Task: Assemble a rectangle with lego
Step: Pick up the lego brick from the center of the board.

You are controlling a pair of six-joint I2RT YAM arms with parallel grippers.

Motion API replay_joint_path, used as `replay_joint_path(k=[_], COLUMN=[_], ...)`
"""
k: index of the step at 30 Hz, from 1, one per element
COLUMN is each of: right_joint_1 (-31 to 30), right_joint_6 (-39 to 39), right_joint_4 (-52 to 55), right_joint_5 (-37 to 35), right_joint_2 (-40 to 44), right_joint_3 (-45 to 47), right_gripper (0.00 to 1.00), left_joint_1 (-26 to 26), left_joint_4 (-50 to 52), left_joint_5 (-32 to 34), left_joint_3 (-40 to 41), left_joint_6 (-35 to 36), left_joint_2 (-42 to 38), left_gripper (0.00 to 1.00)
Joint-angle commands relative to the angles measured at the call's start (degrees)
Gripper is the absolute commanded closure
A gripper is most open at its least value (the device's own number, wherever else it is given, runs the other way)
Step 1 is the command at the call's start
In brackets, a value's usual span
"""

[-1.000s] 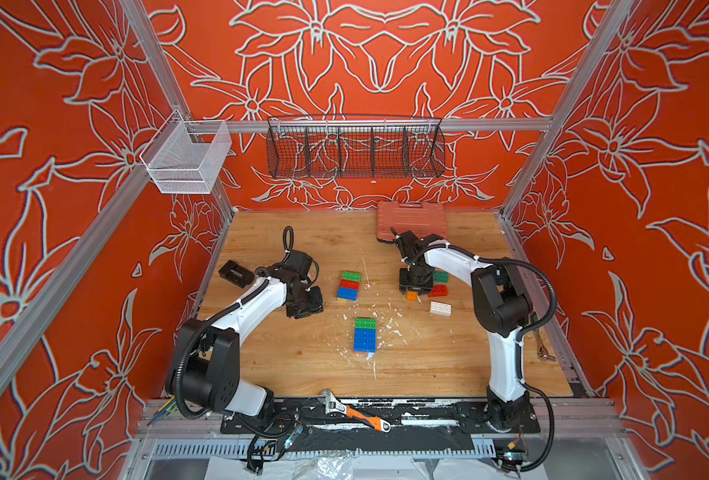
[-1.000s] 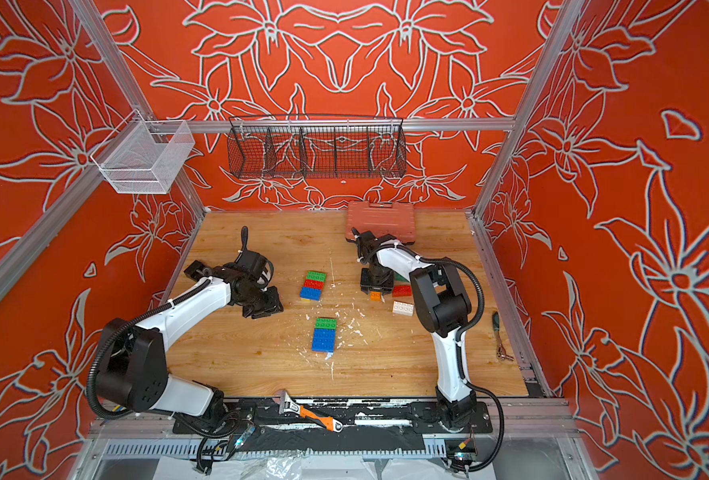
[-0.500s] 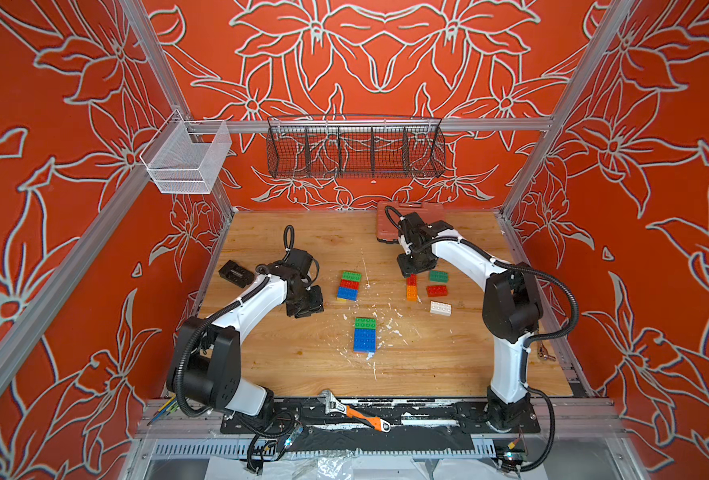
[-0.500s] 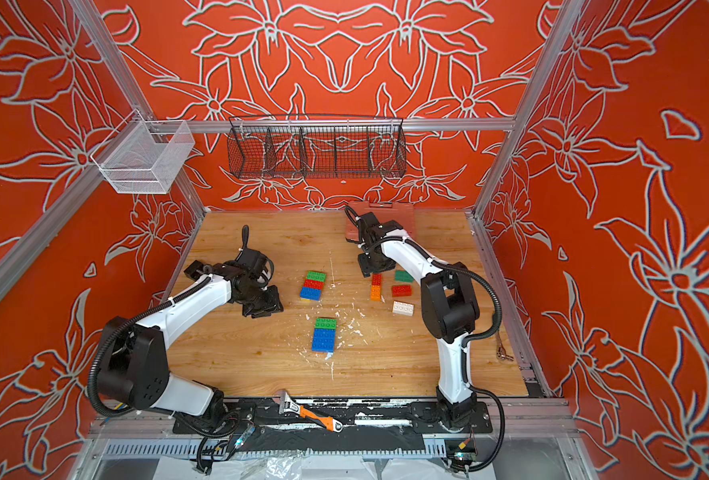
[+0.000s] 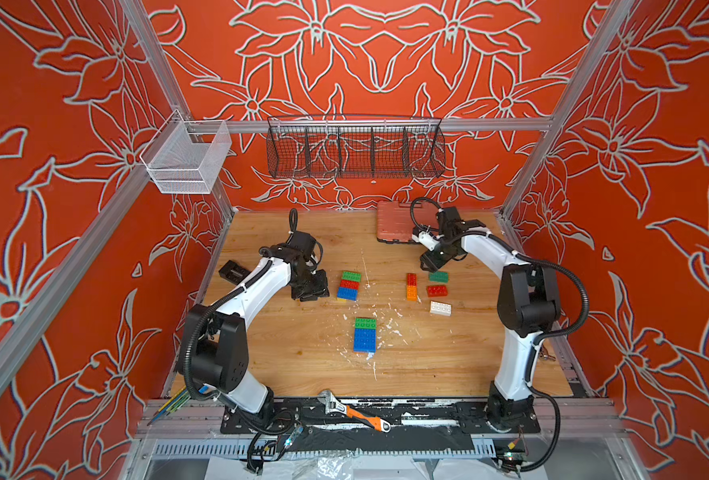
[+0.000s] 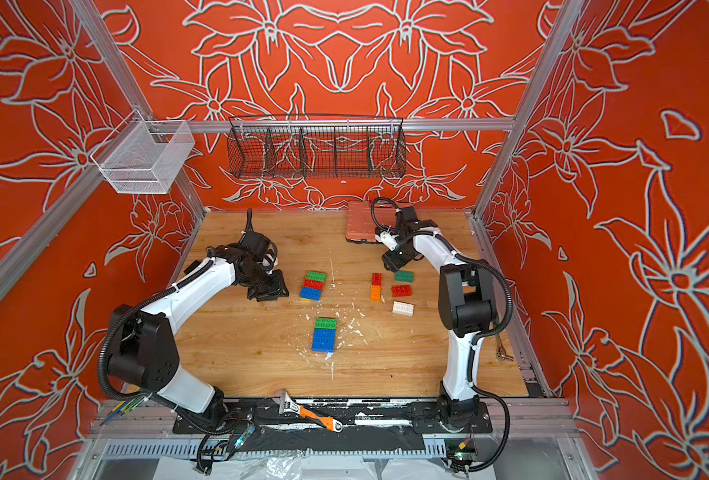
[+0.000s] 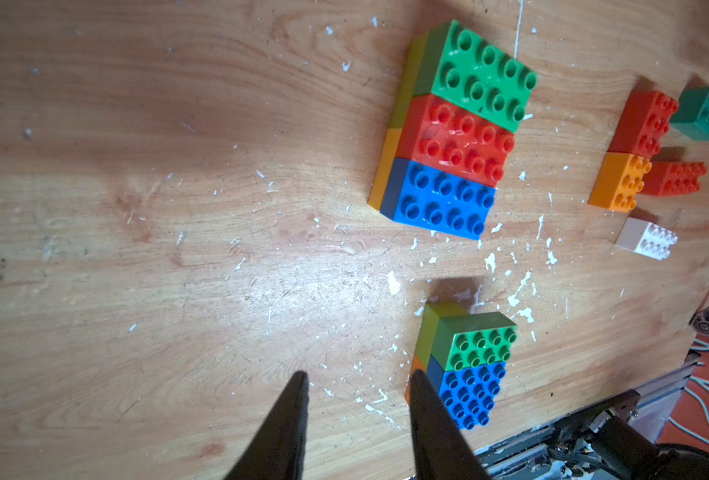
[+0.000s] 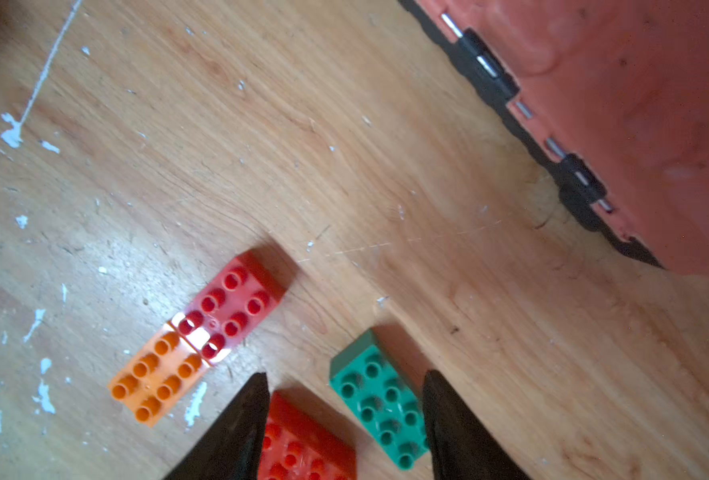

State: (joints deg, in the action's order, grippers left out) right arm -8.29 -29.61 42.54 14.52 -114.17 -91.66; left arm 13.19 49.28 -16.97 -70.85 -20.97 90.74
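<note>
Right pincer now nearer tool case edge, jaws apart.

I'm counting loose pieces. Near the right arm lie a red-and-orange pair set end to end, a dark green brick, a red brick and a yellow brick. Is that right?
Not quite. The fourth piece is a white brick, not a yellow one; both top views show it. The red-and-orange pair, dark green brick and red brick are as you said.
</note>
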Motion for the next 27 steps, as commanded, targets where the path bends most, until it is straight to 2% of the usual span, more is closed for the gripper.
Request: replay_joint_path(k=[1,6,10,14,27], right_joint_1=[2.3,2.56,2.49,2.72,3.64], right_joint_6=[-8.49,-10.91,-11.04,-12.12,-13.51], right_joint_4=[0.11,3.11,0.09,-1.7,-1.04], right_joint_5=[7.16,8.53,11.42,9.04,4.88], right_joint_2=[1.32,-1.63,0.21,0.44,-2.94], right_joint_3=[1.79,0.15,4.23,6.81,5.3], right_gripper=[0.38,0.39,0.39,0.38,0.41], left_joint_1=[-0.36,-0.36,-0.36,-0.45,-0.45], left_joint_4=[3.67,5.09,5.09,5.13,5.12], left_joint_5=[-1.52,-2.5,-2.24,-2.58,-3.62], left_joint_3=[-2.32,-4.79,-4.91,-4.87,-5.27], left_joint_6=[2.58,3.48,3.4,3.05,3.18], left_joint_2=[2.15,4.7,4.97,5.68,6.91], left_gripper=[0.6,0.61,0.61,0.6,0.61])
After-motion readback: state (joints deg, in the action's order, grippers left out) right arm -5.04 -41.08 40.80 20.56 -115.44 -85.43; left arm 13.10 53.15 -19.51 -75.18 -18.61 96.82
